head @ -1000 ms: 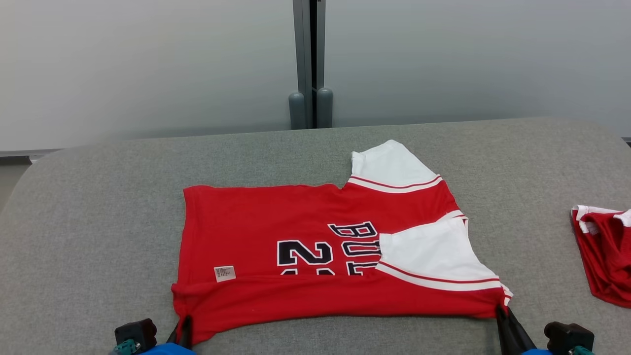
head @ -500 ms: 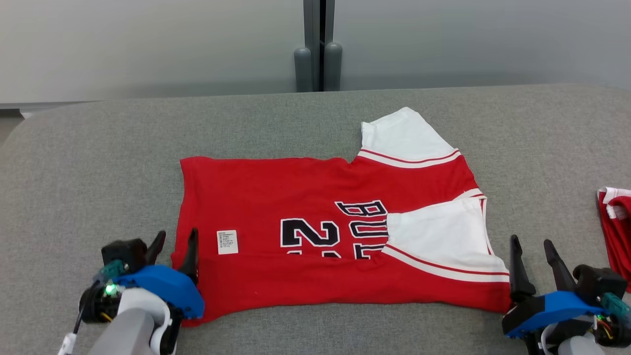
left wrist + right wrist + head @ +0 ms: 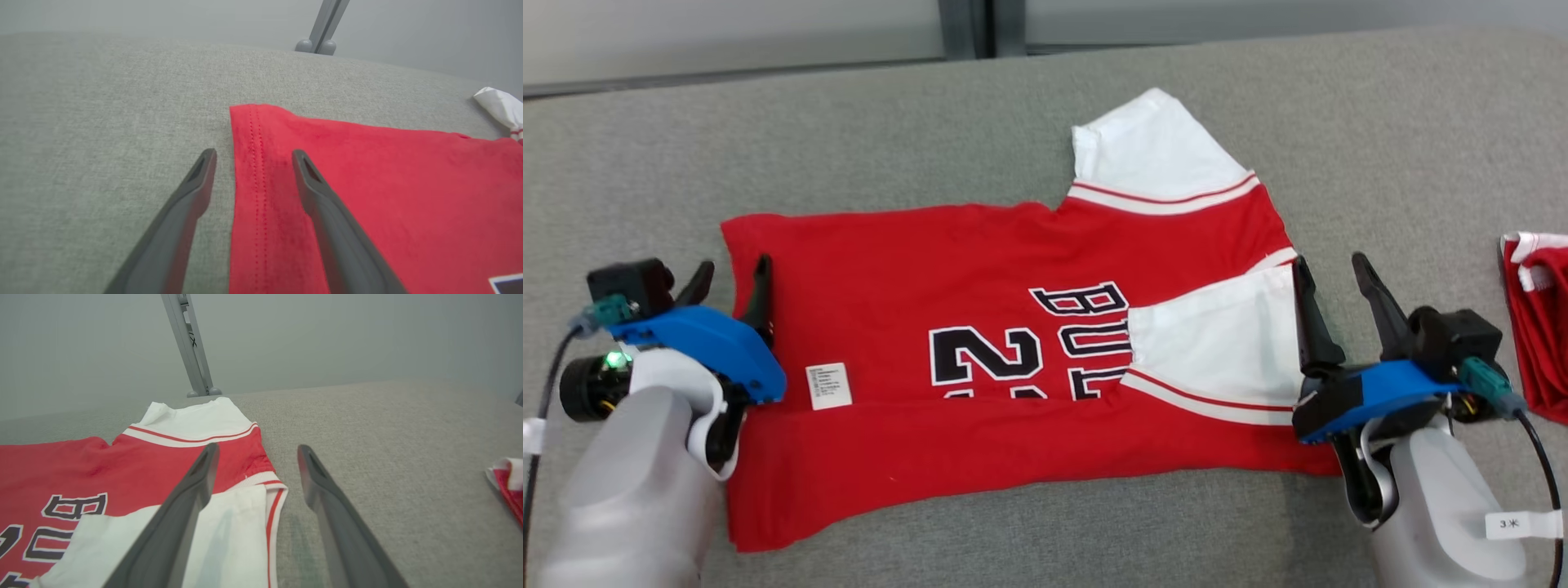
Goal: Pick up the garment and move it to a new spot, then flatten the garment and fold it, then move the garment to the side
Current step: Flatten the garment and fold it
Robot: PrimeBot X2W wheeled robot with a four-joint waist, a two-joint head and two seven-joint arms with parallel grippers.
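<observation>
Left gripper [image 3: 735, 263] agape, seemingly astride garment [image 3: 890, 269]

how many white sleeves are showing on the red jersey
2. One sleeve sticks out from the far edge of the jersey; the other sleeve is folded onto its front, beside the right gripper.

light: falling soft and even | shadows: lying faint beside the fingers [image 3: 188, 506] | wrist-view edges: bending, blurring slightly

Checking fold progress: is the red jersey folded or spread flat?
Partly folded: the red jersey has its near side turned over, cutting off the number; one white sleeve lies on the front.
</observation>
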